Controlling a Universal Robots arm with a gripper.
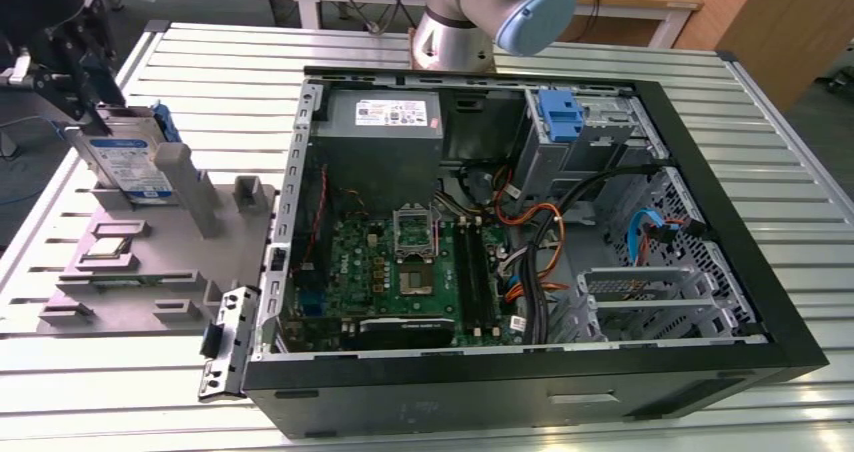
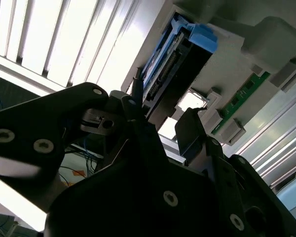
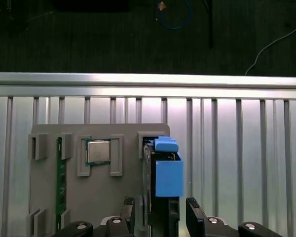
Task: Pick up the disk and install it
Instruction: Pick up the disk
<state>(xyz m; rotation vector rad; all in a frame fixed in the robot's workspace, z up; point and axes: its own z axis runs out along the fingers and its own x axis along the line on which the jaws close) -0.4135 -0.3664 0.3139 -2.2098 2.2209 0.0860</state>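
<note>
Claw [image 3: 162, 203] spread astride disk [image 3: 167, 177], not yet pinching: centre it & keep your fingers [image 3: 193, 210] square w/ its faces b4 squeezing.

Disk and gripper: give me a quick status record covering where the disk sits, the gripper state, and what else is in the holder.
disk: upright in a slot of the grey holder, beside the open computer case
gripper: open, fingers either side of the disk's upper end; contact cannot be told
holder contents: processor chip, green memory stick
task state: disk not yet lifted or installed
</note>
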